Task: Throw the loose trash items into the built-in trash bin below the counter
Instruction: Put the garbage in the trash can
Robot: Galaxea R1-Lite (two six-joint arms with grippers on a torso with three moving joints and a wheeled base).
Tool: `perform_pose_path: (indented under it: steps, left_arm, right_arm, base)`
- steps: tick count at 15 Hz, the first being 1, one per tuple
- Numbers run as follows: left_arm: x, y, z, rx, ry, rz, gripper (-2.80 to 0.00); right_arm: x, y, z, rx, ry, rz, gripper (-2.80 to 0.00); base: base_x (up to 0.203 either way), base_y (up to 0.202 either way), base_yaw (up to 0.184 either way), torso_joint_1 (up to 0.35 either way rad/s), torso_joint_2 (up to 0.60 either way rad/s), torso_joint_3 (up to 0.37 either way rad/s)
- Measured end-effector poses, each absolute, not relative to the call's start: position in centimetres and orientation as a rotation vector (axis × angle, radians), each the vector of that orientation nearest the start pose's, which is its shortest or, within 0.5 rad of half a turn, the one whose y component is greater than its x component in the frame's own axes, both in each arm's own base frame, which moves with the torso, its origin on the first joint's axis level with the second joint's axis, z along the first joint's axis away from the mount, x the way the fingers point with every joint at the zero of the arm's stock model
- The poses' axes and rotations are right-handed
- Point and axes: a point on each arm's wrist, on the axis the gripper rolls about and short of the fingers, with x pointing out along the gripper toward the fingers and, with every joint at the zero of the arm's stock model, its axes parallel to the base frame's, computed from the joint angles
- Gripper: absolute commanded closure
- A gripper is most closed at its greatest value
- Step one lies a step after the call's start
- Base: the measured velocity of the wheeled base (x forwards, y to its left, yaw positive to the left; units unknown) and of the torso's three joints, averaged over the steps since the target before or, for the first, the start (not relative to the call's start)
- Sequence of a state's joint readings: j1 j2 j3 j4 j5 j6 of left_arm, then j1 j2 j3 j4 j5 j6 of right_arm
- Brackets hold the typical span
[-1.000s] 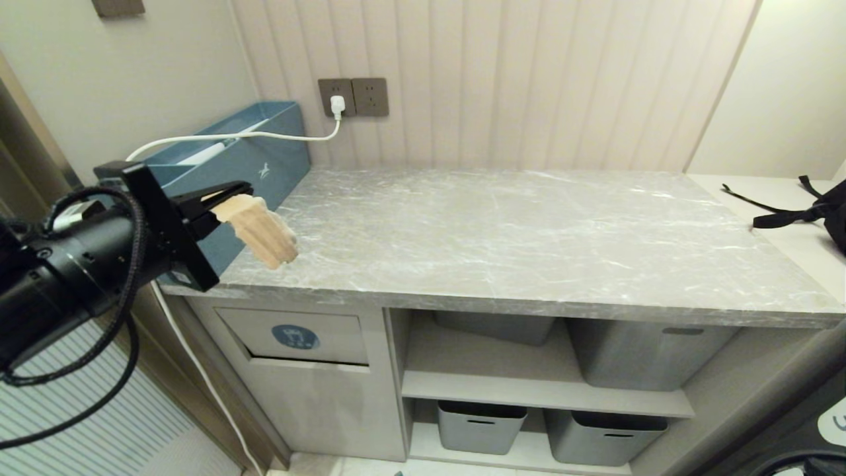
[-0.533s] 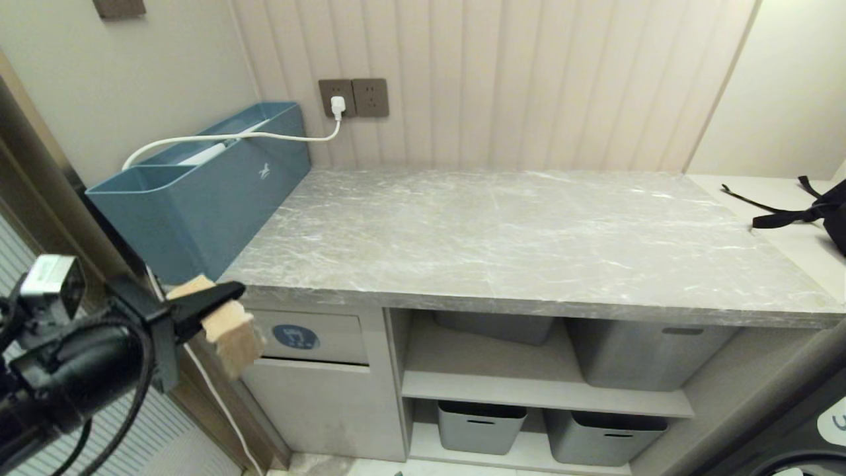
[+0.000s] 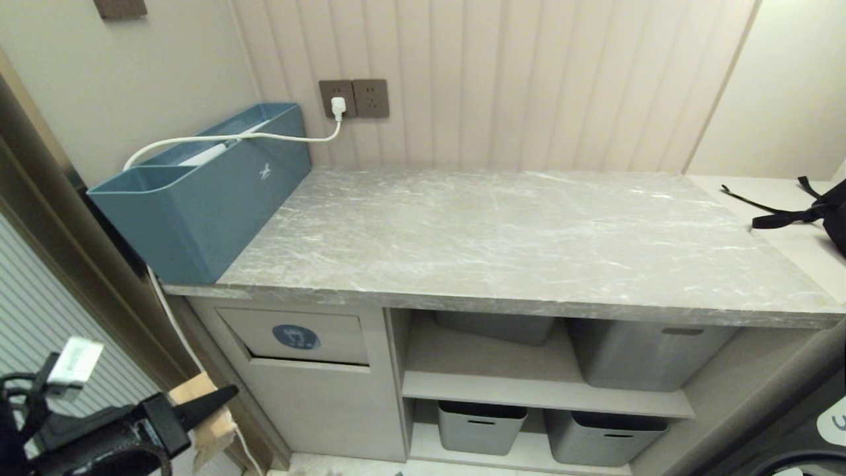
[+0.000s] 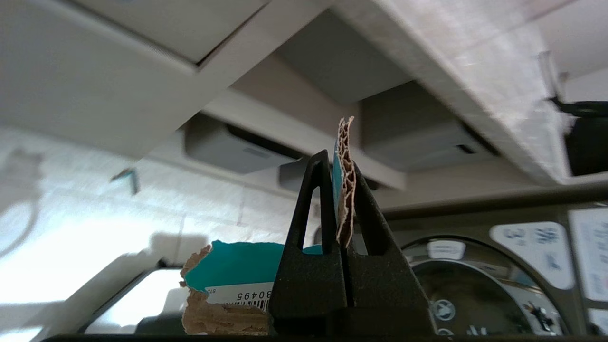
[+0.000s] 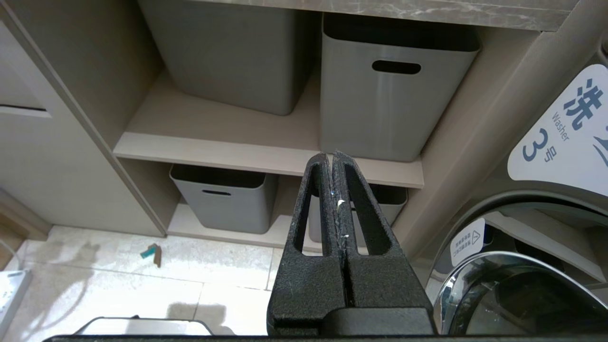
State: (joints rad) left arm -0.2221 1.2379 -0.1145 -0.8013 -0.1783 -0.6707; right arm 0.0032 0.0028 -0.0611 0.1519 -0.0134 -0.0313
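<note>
Left wrist view shows the left gripper (image 4: pixel 339 190) clamped on a cardboard scrap (image 4: pixel 344 185). Its torn, corrugated tan edge stands up between the two black fingers (image 4: pixel 308 209), with a bright turquoise face pressed against one of them. More of the same scrap spreads out beside the gripper base: a ragged turquoise patch over a white label with a barcode and frayed brown cardboard at the rim.

From the head view, the left gripper (image 3: pixel 215 403) sits low at the robot's left, below the level of the tabletop (image 3: pixel 515 244) and near the floor, with the scrap (image 3: pixel 205 413) hanging tan from its tip. It is left of and lower than the trash bin flap (image 3: pixel 294 336), a beige panel with a round blue sticker, and apart from it. A blue box (image 3: pixel 198 198) rests on the left end of the tabletop.

The right gripper (image 5: pixel 336 190) has its fingers pressed together with nothing between them, pointing at grey tubs (image 5: pixel 394 90) on the shelves. A small turquoise scrap (image 5: pixel 152 253) lies on the floor tiles before the lower shelf.
</note>
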Motion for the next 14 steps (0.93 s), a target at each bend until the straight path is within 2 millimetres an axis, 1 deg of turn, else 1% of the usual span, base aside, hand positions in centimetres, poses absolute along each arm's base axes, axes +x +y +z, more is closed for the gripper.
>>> perform_pose_path:
  steps: [1, 3, 5, 8, 9, 11, 14]
  left_arm:
    - [14.3, -3.4, 12.1, -0.638, 0.471, -0.247, 0.00]
    - [15.9, -3.0, 11.5, -0.619, 0.493, -0.199, 0.00]
    - [17.7, -2.5, 11.2, -0.615, 0.474, -0.165, 0.00]
    - [19.4, -1.2, 10.9, -0.612, 0.439, -0.104, 0.00]
    - [19.7, -1.1, 10.9, -0.608, 0.422, -0.099, 0.00]
    - [19.9, -0.9, 10.7, -0.608, 0.418, -0.092, 0.00]
    - [19.3, -0.8, 10.2, -0.609, 0.436, -0.083, 0.00]
  right_arm:
    - [-2.8, 0.0, 7.7, -0.030, 0.092, -0.005, 0.00]
    - [-2.8, 0.0, 7.7, -0.033, 0.090, 0.000, 0.00]
    - [-2.8, 0.0, 7.6, -0.040, 0.090, -0.003, 0.00]
    - [-2.8, 0.0, 7.6, -0.029, 0.091, -0.006, 0.00]
    - [-2.8, 0.0, 7.6, -0.028, 0.091, -0.006, 0.00]
    - [-2.8, 0.0, 7.6, -0.007, 0.089, -0.010, 0.00]
    - [-2.8, -0.1, 7.7, 0.039, 0.089, -0.027, 0.00]
  base:
    - [0.000, 0.000, 0.000, 0.000, 0.00, 0.000]
    - [0.000, 0.000, 0.000, 0.000, 0.00, 0.000]
    - [0.000, 0.000, 0.000, 0.000, 0.00, 0.000]
    - [0.000, 0.000, 0.000, 0.000, 0.00, 0.000]
    - [0.000, 0.000, 0.000, -0.055, 0.11, 0.062]
    - [0.000, 0.000, 0.000, -0.167, 0.37, 0.201]
    - [0.000, 0.000, 0.000, -0.223, 0.50, 0.267]
